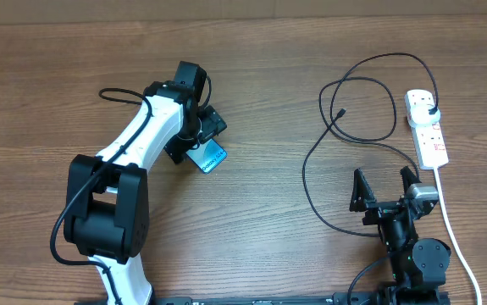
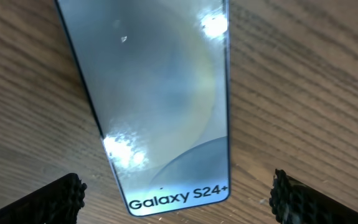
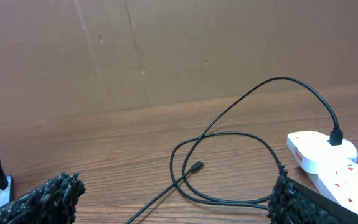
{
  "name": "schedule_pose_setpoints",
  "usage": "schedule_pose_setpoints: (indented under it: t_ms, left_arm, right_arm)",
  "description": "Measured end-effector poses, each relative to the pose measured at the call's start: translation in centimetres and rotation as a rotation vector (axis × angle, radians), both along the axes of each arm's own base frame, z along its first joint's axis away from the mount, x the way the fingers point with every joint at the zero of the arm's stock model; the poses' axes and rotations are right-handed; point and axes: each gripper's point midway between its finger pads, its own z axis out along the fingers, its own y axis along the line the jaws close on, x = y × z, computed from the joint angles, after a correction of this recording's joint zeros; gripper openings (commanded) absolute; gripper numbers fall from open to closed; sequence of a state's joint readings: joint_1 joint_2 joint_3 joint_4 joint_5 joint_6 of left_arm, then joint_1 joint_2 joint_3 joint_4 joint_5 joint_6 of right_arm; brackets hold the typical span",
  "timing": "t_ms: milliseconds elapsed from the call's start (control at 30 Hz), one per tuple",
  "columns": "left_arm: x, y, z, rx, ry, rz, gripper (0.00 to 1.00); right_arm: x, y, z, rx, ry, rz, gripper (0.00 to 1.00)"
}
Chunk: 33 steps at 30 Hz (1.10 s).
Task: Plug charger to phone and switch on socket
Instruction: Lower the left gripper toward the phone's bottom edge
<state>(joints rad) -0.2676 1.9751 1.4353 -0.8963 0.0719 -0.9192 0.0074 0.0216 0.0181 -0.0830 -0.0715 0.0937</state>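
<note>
The phone (image 1: 207, 156) lies flat on the wooden table, cyan screen up. Most of it is hidden under my left gripper (image 1: 194, 135) in the overhead view. In the left wrist view the phone (image 2: 160, 106) fills the middle, its "Galaxy S24+" text nearest me. My left gripper (image 2: 177, 202) is open, a finger on each side of the phone, not touching it. The charger cable (image 1: 357, 135) loops on the right; its connector tip (image 1: 341, 113) lies free, also in the right wrist view (image 3: 197, 166). Its black plug (image 1: 430, 110) sits in the white socket (image 1: 427, 127). My right gripper (image 1: 385, 188) is open and empty near the front edge.
The socket's thick white cord (image 1: 455, 237) runs down the right side past my right arm. A brown cardboard wall (image 3: 166, 50) stands behind the table. Bare wood lies between the phone and the cable loops.
</note>
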Motion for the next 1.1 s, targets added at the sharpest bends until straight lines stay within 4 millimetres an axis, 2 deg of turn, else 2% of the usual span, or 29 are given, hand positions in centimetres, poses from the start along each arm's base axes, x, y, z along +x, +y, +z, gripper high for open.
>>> schedule_pose_setpoints:
  t_ms: [667,1100]
  left_arm:
    - [0.06,0.14,-0.16,0.008,0.001,0.008,1.00]
    - [-0.13,0.18,-0.19,-0.004,0.020,0.129,1.00]
  right_arm:
    - [0.00,-0.01,0.01,0.000,0.000,0.000,1.00]
    - [0.00,-0.01,0.01,0.000,0.000,0.000,1.00]
